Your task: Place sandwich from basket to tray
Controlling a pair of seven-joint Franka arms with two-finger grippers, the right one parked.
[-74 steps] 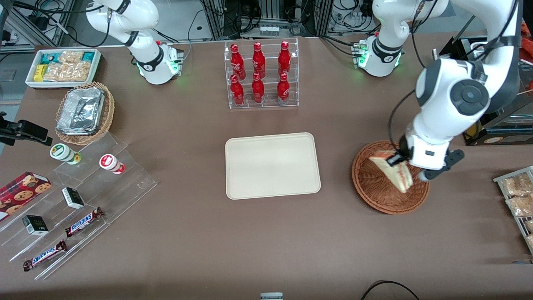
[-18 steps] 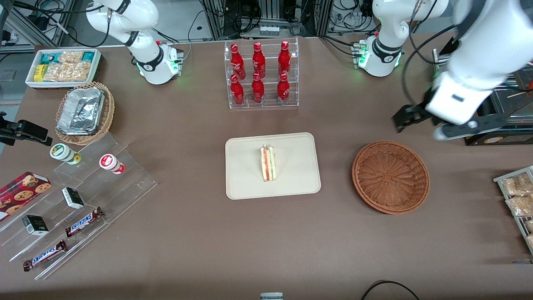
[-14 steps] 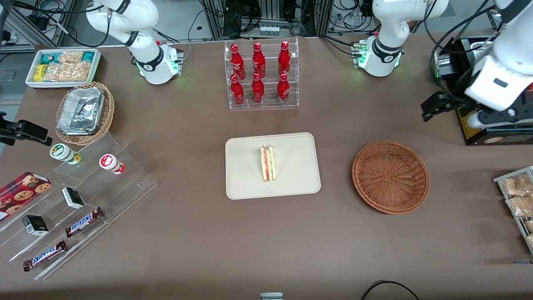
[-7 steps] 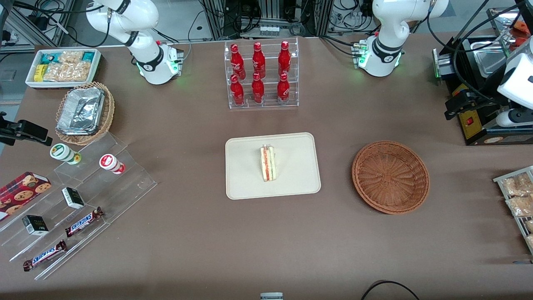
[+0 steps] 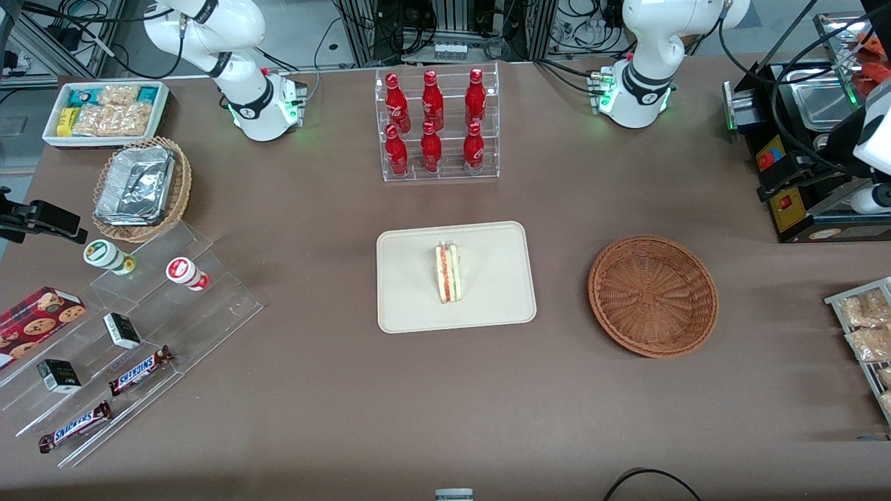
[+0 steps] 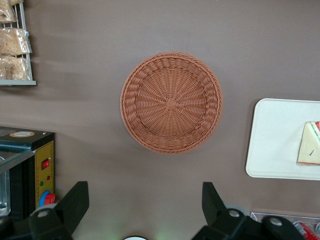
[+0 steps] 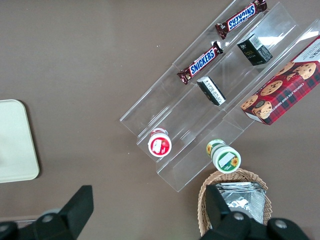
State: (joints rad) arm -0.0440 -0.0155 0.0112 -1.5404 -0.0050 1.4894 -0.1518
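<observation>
My gripper hangs empty, fingers spread, high above the basket; the sandwich sits on the tray, so I retreat upward, clear.

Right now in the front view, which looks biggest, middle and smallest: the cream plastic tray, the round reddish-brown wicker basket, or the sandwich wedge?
1. Cream rectangular plastic tray
2. Round reddish-brown wicker basket
3. Triangular sandwich wedge, lying on the tray

The open end effector hangs toward the working arm's end of the table.
</observation>
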